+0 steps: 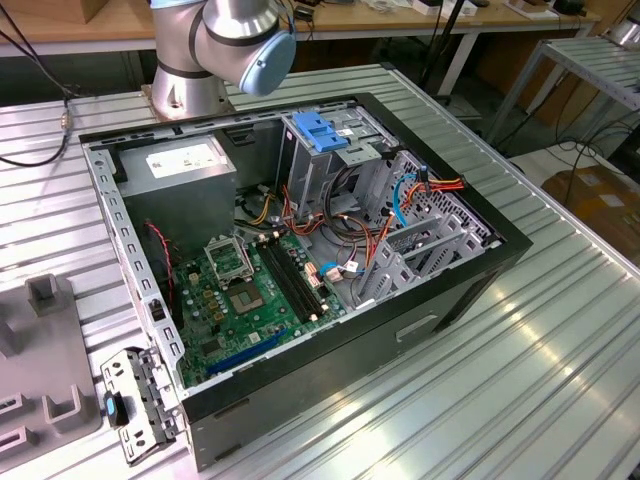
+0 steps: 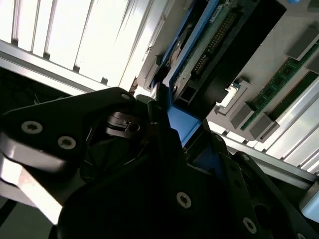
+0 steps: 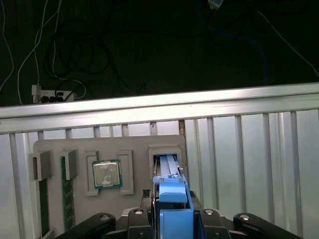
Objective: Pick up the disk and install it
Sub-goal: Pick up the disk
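- the disk (image 3: 173,196) is being gripped edge-on in the first wrist view, with the jaws of the gripper (image 3: 173,222) being pressed narrow against its bright blue side rails.
- its far end is being shown at the rectangular slot of a grey holder tray (image 3: 134,143); whether it is touching the slot cannot be told.
- a processor chip (image 3: 106,174) and memory sticks (image 3: 65,199) are being held in neighbouring pockets of that tray, which is lying on the slatted aluminium table (image 3: 239,149).
- in the exterior view an open computer case (image 1: 470,285) is being shown on the table, its motherboard (image 1: 235,295) being exposed, near the robot arm (image 1: 225,40).
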Motion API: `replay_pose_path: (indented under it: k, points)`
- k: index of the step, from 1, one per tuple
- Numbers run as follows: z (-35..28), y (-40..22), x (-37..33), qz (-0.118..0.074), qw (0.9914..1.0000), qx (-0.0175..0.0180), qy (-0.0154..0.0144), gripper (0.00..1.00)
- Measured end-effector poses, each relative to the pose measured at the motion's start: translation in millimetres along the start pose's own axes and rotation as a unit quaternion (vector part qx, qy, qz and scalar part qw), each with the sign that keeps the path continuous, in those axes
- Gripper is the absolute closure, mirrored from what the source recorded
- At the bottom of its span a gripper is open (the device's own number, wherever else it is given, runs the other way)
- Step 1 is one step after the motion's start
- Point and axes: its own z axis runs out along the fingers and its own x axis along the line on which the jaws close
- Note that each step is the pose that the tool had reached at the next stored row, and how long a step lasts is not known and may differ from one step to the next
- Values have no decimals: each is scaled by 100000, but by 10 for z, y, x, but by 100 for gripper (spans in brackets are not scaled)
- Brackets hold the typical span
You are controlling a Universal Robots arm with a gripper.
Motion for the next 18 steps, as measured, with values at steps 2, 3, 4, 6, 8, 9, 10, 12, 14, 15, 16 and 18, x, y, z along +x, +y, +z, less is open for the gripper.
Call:
replay_pose_path:
  k: [2, 3, 4, 6, 8, 9, 10, 12, 14, 15, 16, 18]
  points:
    - [2, 0, 0, -1, 100000, 0, -2, 62]
    - [2, 0, 0, -1, 100000, -1, 0, 62]
    - [4, 0, 0, -1, 100000, 4, -4, 62]
    - [7, 0, 0, 0, 100000, 2, -3, 63]
    - [8, 0, 0, -19, 100000, -4, 0, 63]
    - [9, 0, 0, -164, 100000, -3, 2, 63]
    - [12, 0, 0, -495, 99999, 15, -8, 63]
    - [15, 0, 0, -1423, 99990, 17, -29, 63]
    - [15, 0, 0, -1711, 99985, 19, -35, 63]
    - [15, 0, 0, -2441, 99970, 24, -48, 63]
    - [14, 0, 0, -2597, 99966, 23, -53, 63]
    - [14, 0, 0, -2607, 99966, 19, -52, 63]
